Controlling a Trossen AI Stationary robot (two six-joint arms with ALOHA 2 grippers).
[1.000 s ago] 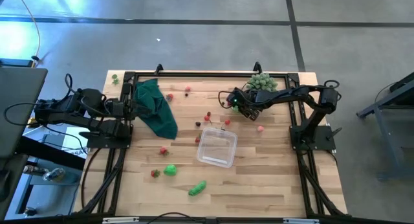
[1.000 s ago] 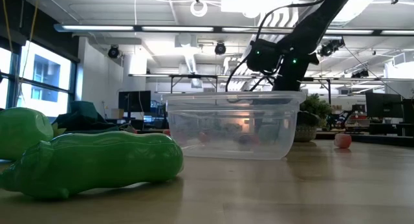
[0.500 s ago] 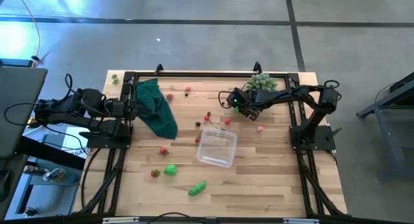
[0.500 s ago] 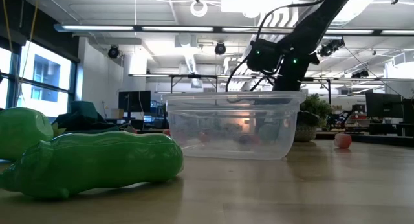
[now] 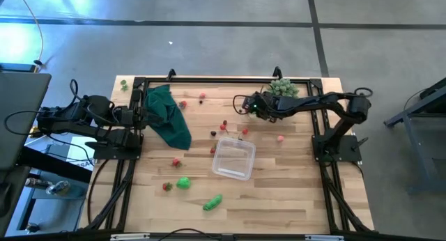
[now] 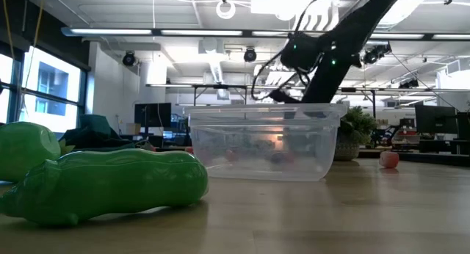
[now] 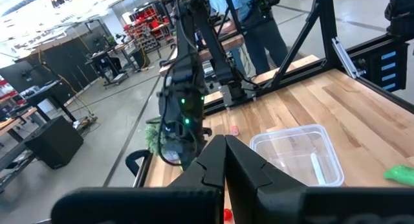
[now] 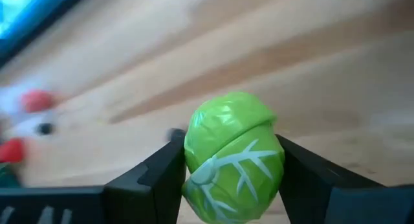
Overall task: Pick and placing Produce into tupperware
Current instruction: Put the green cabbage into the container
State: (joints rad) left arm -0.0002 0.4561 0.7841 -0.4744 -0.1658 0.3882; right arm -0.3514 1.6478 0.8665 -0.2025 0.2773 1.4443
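My right gripper (image 5: pixel 242 104) hangs over the far middle of the table, beyond the clear tupperware (image 5: pixel 233 159), and is shut on a bright green leafy produce piece (image 8: pixel 233 156). The tupperware stands on its base and looks empty in the low view (image 6: pixel 264 140). Red and pink berries (image 5: pixel 224 126) lie scattered around it. Two larger green pieces (image 5: pixel 183 182) (image 5: pixel 212 202) lie toward the near edge. My left gripper (image 5: pixel 143 115) waits shut at the table's left edge, by the dark green cloth (image 5: pixel 167 115). My right gripper pinches the green leafy piece between its two fingers, one finger (image 8: pixel 155 179) on each flank of the round body (image 8: pixel 194 153). The piece is lifted clear, with the wooden table top showing beyond it.
A pale green spiky plant (image 5: pixel 282 88) stands at the far edge just behind my right arm. A pink berry (image 5: pixel 281 137) lies right of the tupperware. Black frame rails run along the table's left, right and far sides. Bare wood lies near the front right.
My right gripper has risen a little, and its wrist has swung toward the far edge, so the arm lies straighter across the table. The berries, the tupperware and my left arm have stayed put.
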